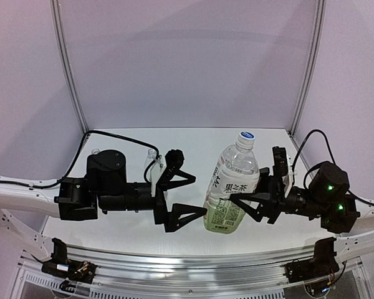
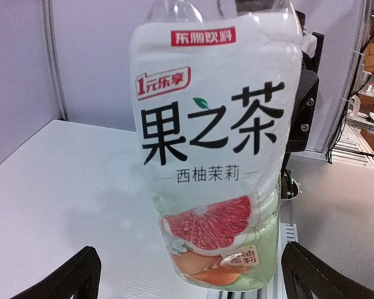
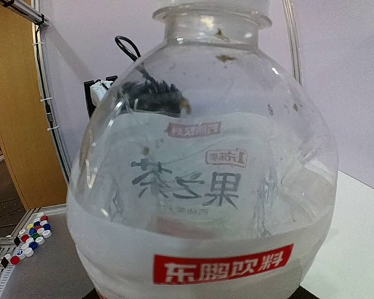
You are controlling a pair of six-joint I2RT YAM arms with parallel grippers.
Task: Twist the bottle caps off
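Observation:
A large clear bottle [image 1: 232,187] with a white-and-green label stands tilted at the table's middle, its white-and-blue cap [image 1: 246,136] screwed on top. My right gripper [image 1: 243,205] reaches in from the right and is shut on the bottle's lower half. In the right wrist view the bottle [image 3: 199,187] fills the frame and hides the fingers. My left gripper [image 1: 200,195] is open just left of the bottle, without touching it. In the left wrist view its two fingertips [image 2: 68,280] stand wide on either side of the label [image 2: 215,156]. No other bottles are clearly seen.
A small clear piece [image 1: 152,152] shows behind the left arm. A metal rail [image 1: 187,258] runs along the near edge. Frame posts [image 1: 68,68] [image 1: 308,62] rise at the back corners. Several loose caps [image 3: 31,240] lie off the table's side.

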